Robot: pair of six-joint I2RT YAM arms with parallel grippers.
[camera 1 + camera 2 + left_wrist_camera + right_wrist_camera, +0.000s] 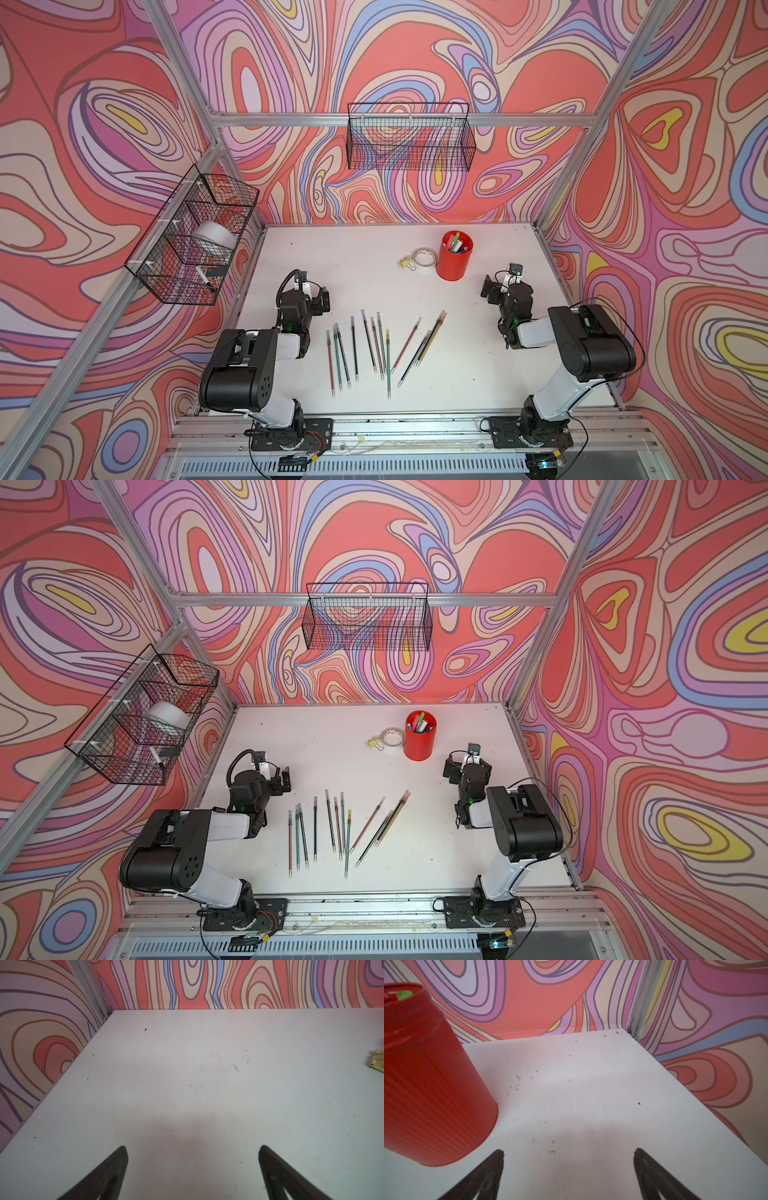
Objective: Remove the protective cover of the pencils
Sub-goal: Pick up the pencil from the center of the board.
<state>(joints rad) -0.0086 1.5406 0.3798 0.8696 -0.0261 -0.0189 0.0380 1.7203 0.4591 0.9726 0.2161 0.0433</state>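
Trouble first: pencils (388, 361) (347, 841) lie packed in a loose fan on the table (332, 257). Several lie side by side, and the ones on the right cross or touch. Thin round shafts like these look likely to roll. A wide jaw coming down among them could catch two at once or nudge the neighbours out of line.

The covers are the harder part. The far ends look paler in both top views, perhaps the caps, but they are too small to be sure. Pulling one off probably needs one arm pinning the shaft while the other tugs, and a weak pinch would likely let the pencil slide instead of the cap.

Watch the red cup (455, 259) (431, 1084) of markers too. It stands just beside the right gripper (490, 289) (569, 1150), and a careless swing could tip it.

Both grippers are spread wide with nothing between the fingers. The left gripper (322, 297) (192, 1148) is over bare table as well.

As for position, the pencils sit between the two arms, closer to the bases than either gripper. The left gripper is near the far ends of the leftmost pencils, just off to their left. The right gripper is well apart from the rightmost ones. Neither wrist view shows a single pencil, so both arms have to turn inward.
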